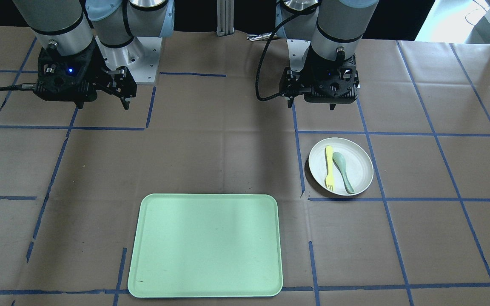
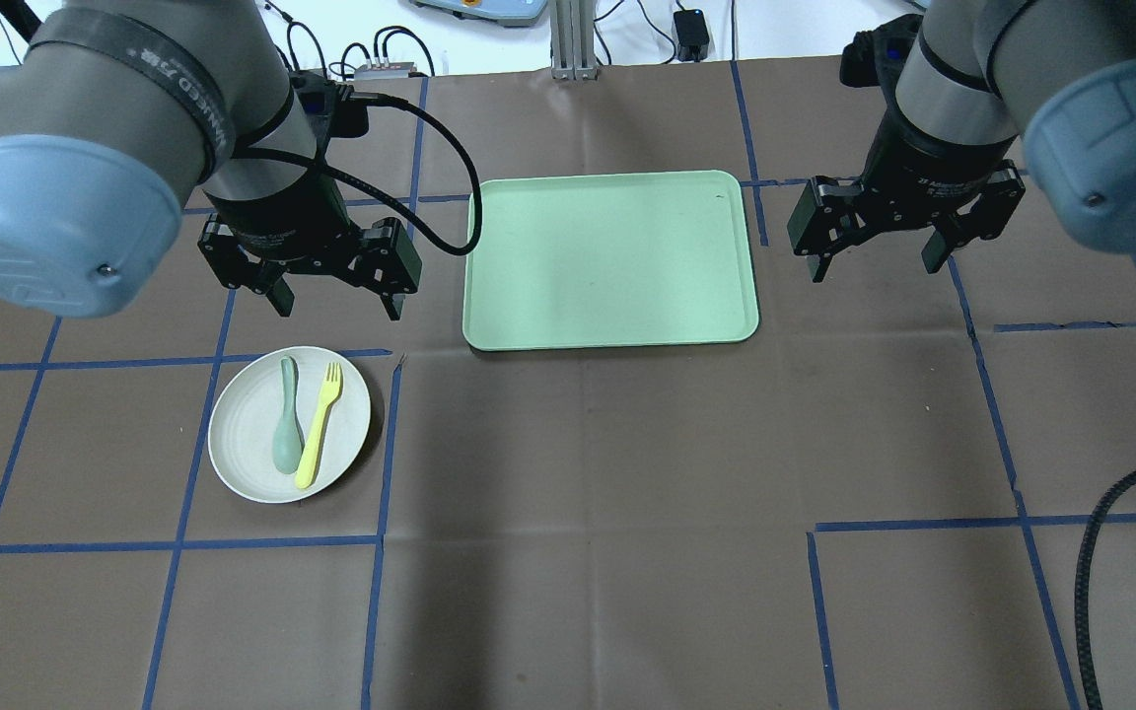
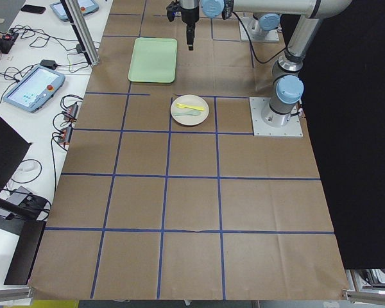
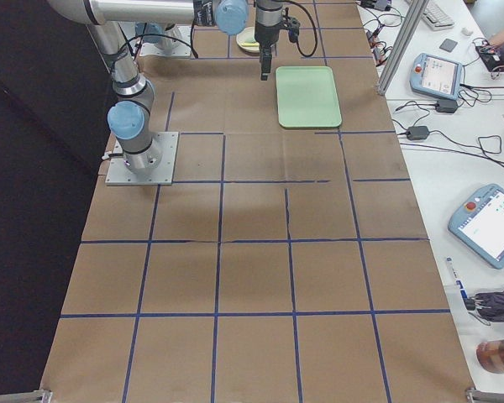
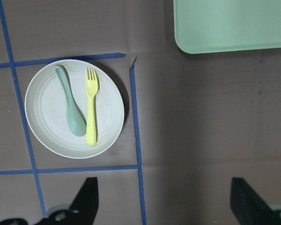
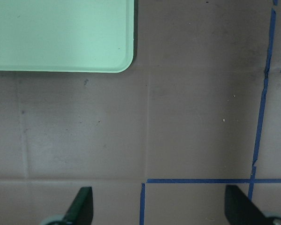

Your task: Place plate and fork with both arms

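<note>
Two grey-silver jointed arms (image 2: 252, 168) reach over the surface, each ending in one black pincer. Going from the overhead view's left, the left pincer (image 2: 338, 306) hangs with its fingers spread wide and nothing between them. Just nearer the robot lies the single round off-white shallow plate (image 2: 243, 434), flat on the surface. It carries one grey-green spoon (image 2: 287, 434) and, touching it on the right, one small bright yellow plastic fork (image 2: 319, 424), tines pointing away from the robot. One rectangular mint-green tray (image 2: 612, 258) lies mid-table, apart from the plate. Past its right edge the right pincer (image 2: 873, 270) hangs equally wide open, gripping nothing. The left wrist view shows the plate, both utensils and a tray corner; the right wrist view shows only a tray corner and taped paper. The side and overhead views show white benches (image 4: 454, 168) with teach pendants (image 4: 494, 222) and cables. The brown paper surface (image 2: 588, 473) is crossed by blue tape lines.
</note>
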`<state>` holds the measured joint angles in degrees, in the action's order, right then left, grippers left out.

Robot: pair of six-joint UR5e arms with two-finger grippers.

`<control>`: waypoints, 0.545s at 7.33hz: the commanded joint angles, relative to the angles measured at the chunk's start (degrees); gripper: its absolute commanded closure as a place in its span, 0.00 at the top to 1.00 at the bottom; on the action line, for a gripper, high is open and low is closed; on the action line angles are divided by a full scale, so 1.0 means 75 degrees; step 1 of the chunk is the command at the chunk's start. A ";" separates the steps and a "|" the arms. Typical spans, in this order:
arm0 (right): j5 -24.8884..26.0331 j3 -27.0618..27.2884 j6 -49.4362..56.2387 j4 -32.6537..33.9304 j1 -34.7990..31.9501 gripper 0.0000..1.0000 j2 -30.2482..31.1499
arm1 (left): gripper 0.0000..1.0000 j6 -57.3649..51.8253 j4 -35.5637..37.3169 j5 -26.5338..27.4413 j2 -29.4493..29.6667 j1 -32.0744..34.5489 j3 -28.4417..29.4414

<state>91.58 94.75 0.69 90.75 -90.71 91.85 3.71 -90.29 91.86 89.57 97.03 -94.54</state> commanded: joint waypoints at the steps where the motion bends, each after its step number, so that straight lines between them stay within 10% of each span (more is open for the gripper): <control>1: 0.0000 0.0000 0.0002 0.0005 0.0012 1.00 0.0000 | 1.00 0.0021 0.0015 -0.0002 0.0045 0.0000 -0.0039; 4: 0.0000 0.0000 0.0002 -0.0006 0.0001 1.00 0.0000 | 1.00 -0.0073 0.0168 -0.0037 0.0046 -0.0093 -0.0145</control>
<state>91.62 94.75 0.70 90.77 -90.66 91.84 3.42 -89.41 91.75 89.88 96.70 -95.45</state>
